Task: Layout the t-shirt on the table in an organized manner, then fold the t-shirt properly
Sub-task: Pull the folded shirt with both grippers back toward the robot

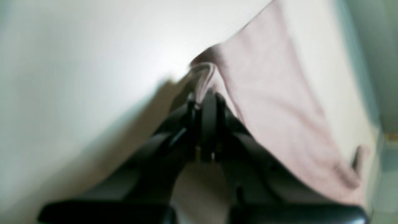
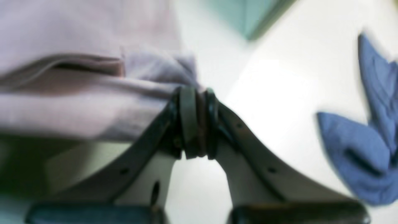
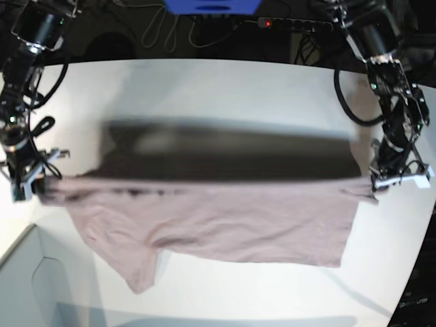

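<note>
The dusty mauve t-shirt (image 3: 225, 218) is stretched wide between my two grippers over the white table (image 3: 225, 88). Its upper edge is motion-blurred and its lower part lies on the tabletop. At the right of the base view, my left gripper (image 3: 381, 180) pinches one end of that edge. The left wrist view shows this gripper (image 1: 205, 93) shut on a fold of the t-shirt (image 1: 279, 109). At the base view's left, my right gripper (image 3: 34, 180) holds the other end. The right wrist view shows it (image 2: 196, 93) shut on bunched t-shirt cloth (image 2: 77, 109).
A pale grey-blue box (image 3: 41, 286) sits at the near left corner of the table. In the right wrist view a blue cloth (image 2: 367, 149) lies on the table (image 2: 279, 93). Cables and a power strip (image 3: 269, 24) run along the far edge.
</note>
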You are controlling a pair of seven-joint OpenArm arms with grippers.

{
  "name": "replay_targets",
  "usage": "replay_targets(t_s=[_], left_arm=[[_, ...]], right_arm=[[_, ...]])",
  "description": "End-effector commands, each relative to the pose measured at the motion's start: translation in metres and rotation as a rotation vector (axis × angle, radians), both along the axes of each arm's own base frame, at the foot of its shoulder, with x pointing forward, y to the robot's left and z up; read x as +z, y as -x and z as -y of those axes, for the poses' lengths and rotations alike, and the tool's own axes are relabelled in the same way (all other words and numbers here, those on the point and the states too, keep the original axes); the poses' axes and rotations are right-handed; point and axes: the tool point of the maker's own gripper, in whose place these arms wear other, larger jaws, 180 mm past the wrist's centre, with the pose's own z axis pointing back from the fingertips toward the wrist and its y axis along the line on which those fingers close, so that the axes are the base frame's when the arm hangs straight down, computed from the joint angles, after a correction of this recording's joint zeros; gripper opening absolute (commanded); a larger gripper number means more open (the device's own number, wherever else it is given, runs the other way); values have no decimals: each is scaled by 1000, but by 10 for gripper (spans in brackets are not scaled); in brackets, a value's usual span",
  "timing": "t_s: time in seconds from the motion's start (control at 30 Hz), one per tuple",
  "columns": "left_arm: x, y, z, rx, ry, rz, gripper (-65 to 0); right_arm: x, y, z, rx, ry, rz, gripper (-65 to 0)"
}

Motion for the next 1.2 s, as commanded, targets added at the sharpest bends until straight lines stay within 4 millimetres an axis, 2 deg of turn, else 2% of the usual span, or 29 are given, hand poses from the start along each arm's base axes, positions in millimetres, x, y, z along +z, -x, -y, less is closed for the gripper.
replay_targets(t_s=[0.0,0.1,0.2,0.3,0.47,0.57,0.8,0.87,1.0,1.17], left_arm=[[27,-16,-10,13,-37,75,-650],[47,-32,-15,11,-53,118,-650],[49,-41,-14,15,-36,127,-650],[46,-41,-16,15,-36,118,-650],[25,-21,-17,16,-36,62,-650],[8,-4,-19,21,-36,17,-650],[-30,55,-17,14,-56,-106,-650],[-38,71,-17,11,-64,-137,-650],[-53,100,-16,7,-69,-197,-650],[-69,127,-16,29,-52,-249,-650]], right_arm=[[23,-13,7,-3,21,67,-650],[40,-31,11,-22,23,81,-650],[46,-38,15,-42,24,66,-650],[43,-36,15,-46,23,50,-650],[3,0,14,-45,17,-53,-650],[-25,28,5,-48,-10,-123,-650],[-70,99,2,-43,0,-292,-650],[-82,116,-6,-19,-18,-337,-650],[-95,145,-17,23,-60,-367,-650],[-104,165,-24,1,-94,-378,-650]])
